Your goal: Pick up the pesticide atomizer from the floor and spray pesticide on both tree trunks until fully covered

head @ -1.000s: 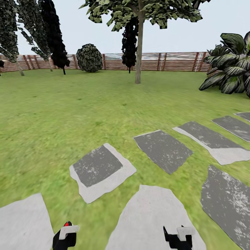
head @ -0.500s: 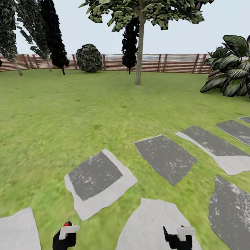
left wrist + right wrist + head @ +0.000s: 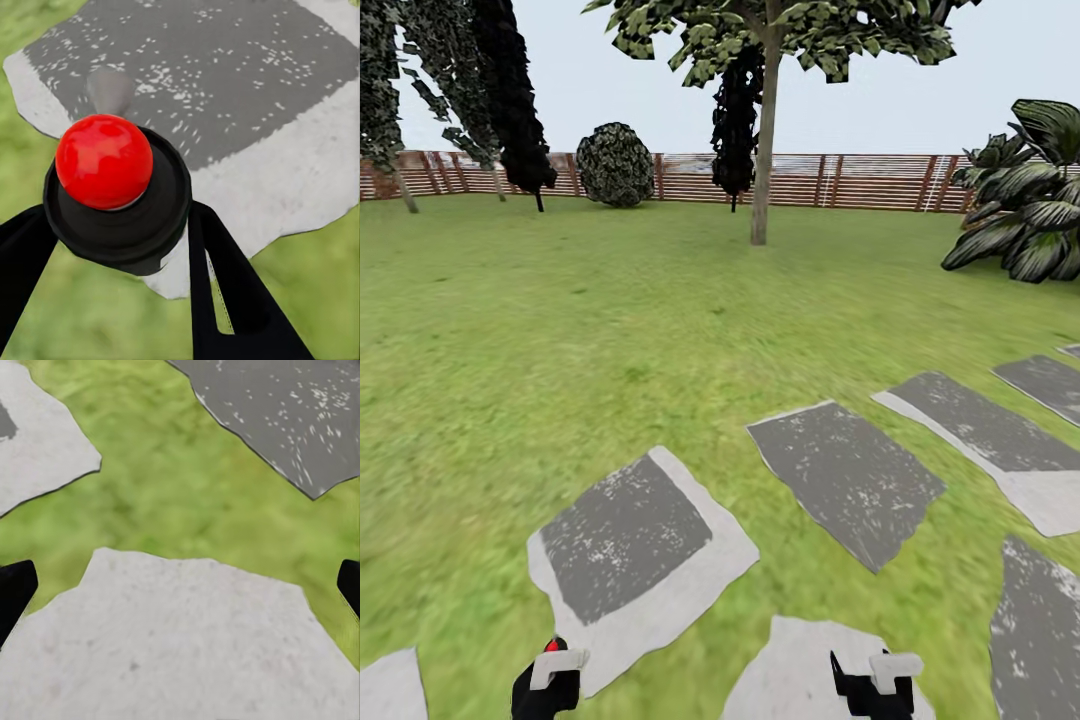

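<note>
Left claw (image 3: 120, 300): its two black fingers are pinching a black round-bodied pesticide atomizer with a red ball cap (image 3: 105, 161).
Right claw (image 3: 180, 585): spread wide, nothing between the black fingertips (image 3: 15, 589).
Under the claws: pale grey paving stones with dark patches (image 3: 630, 545), lying in the green grass lawn (image 3: 510, 330).
Tree: one grey-tan straight trunk with dark green leaves (image 3: 763, 150) stands far ahead on the lawn.
Behind it: brown slat wooden fence (image 3: 870, 180).
</note>
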`<state>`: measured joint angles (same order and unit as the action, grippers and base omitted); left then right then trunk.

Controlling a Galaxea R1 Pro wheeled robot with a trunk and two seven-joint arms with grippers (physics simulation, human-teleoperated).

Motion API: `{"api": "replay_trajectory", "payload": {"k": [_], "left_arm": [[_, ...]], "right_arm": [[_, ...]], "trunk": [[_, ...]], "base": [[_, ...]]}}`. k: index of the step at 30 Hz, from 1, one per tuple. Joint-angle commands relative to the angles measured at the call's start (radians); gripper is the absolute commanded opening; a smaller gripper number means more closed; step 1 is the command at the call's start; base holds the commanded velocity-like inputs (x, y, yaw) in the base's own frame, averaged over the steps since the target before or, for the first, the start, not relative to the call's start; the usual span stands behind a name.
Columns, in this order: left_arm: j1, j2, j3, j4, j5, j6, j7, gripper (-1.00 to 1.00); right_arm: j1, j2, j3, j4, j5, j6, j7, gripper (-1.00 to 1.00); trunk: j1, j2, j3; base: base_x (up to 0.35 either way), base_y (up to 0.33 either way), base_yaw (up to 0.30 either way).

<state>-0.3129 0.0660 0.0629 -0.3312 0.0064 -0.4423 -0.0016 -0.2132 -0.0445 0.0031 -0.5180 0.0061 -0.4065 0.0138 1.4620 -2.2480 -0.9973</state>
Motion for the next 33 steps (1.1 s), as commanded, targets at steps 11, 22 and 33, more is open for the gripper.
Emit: {"api": "replay_trajectory", "payload": {"k": [11, 22, 33], "left_arm": [[0.000, 0.000, 0.000, 0.000, 0.000, -0.002, 0.000, -1.00], [0.000, 0.000, 0.000, 0.000, 0.000, -0.002, 0.000, -1.00], [0.000, 0.000, 0.000, 0.000, 0.000, 0.000, 0.000, -1.00]], "right_arm": [[0.000, -0.001, 0.000, 0.001, 0.001, 0.000, 0.000, 1.00], [0.000, -0.002, 0.000, 0.001, 0.044, 0.000, -0.001, 1.00], [0.000, -0.002, -0.001, 0.001, 0.043, 0.000, -0.003, 1.00]], "trunk": [[0.000, 0.000, 0.000], [0.000, 0.000, 0.000], [0.000, 0.000, 0.000]], "base": [[0.339, 0.000, 0.000], [0.339, 0.000, 0.000], [0.339, 0.000, 0.000]]}}
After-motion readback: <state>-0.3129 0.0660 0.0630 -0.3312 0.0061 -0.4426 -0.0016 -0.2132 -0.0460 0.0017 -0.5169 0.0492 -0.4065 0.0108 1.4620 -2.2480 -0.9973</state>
